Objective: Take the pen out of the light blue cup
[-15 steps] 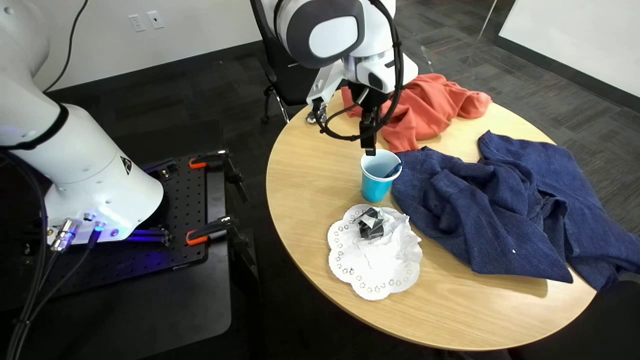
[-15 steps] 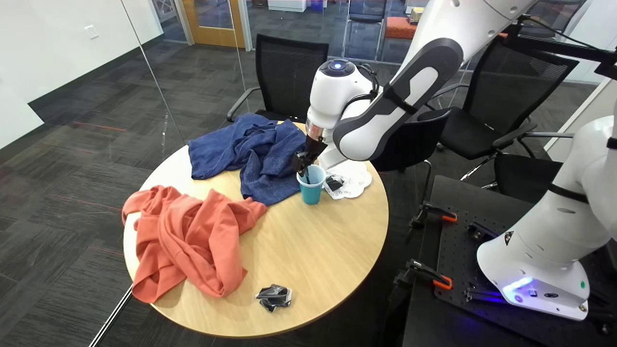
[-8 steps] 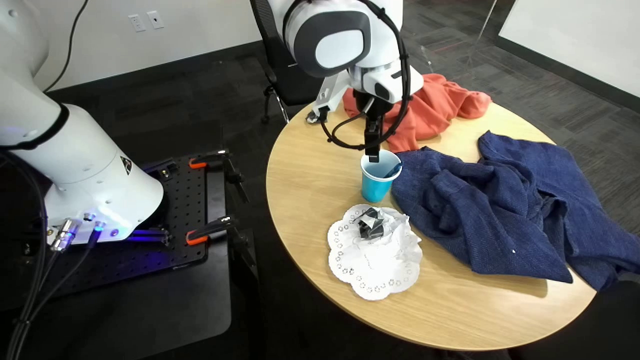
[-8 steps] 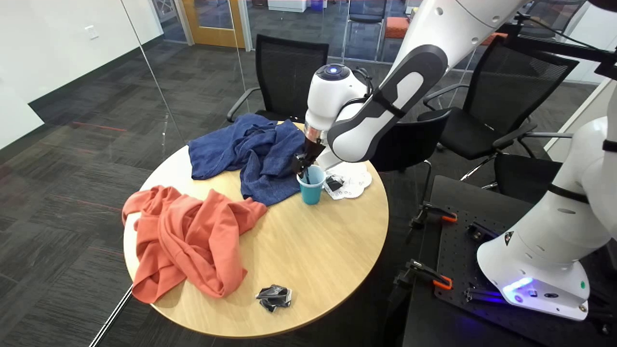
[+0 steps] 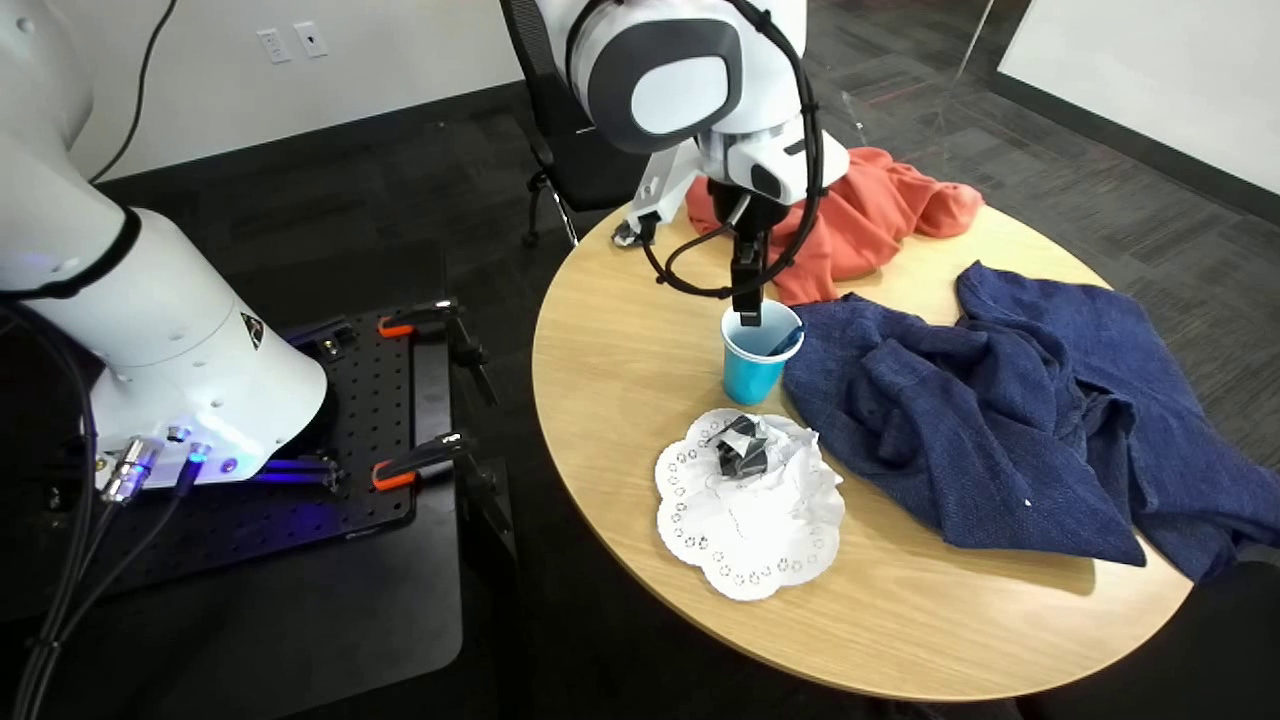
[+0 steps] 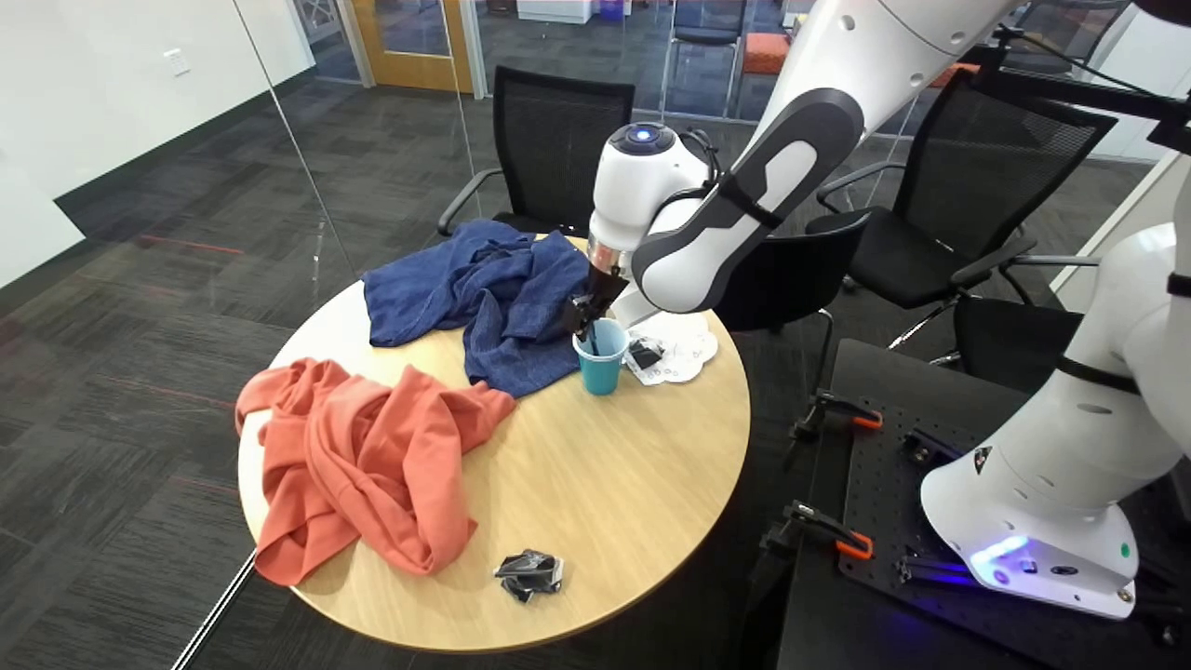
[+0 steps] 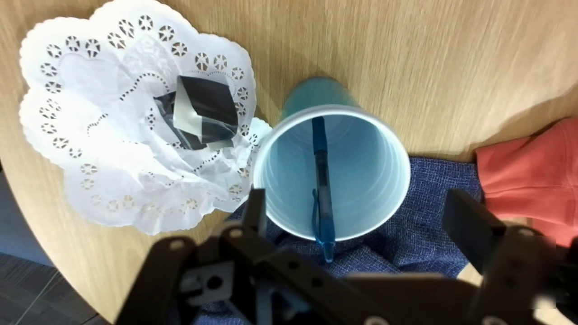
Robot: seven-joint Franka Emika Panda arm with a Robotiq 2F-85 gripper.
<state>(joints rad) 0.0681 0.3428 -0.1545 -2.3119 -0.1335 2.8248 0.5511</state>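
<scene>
The light blue cup (image 5: pixel 750 380) stands upright on the table in both exterior views (image 6: pixel 601 377). In the wrist view I look down into the cup (image 7: pixel 372 176). A blue pen (image 7: pixel 323 180) leans inside it, its clip end sticking out over the rim; the pen also shows in an exterior view (image 5: pixel 787 342). My gripper (image 7: pixel 356 198) is open, its two fingers wide apart with nothing between them at the tips. The pen's top end lies between the fingers in that view, nearer the left one. In an exterior view my gripper (image 5: pixel 746 312) is at the cup's rim.
A white doily (image 5: pixel 750 545) with crumpled paper and a black wrapper (image 7: pixel 210 108) lies beside the cup. A navy cloth (image 5: pixel 960 420) lies against the cup's other side. An orange cloth (image 6: pixel 372 465) and another black wrapper (image 6: pixel 530 572) lie on the round table (image 6: pixel 614 484).
Compared with one second ago, my gripper has come slightly down and across toward the cup. Over the last half second it has hardly moved. The cup and pen have not moved.
</scene>
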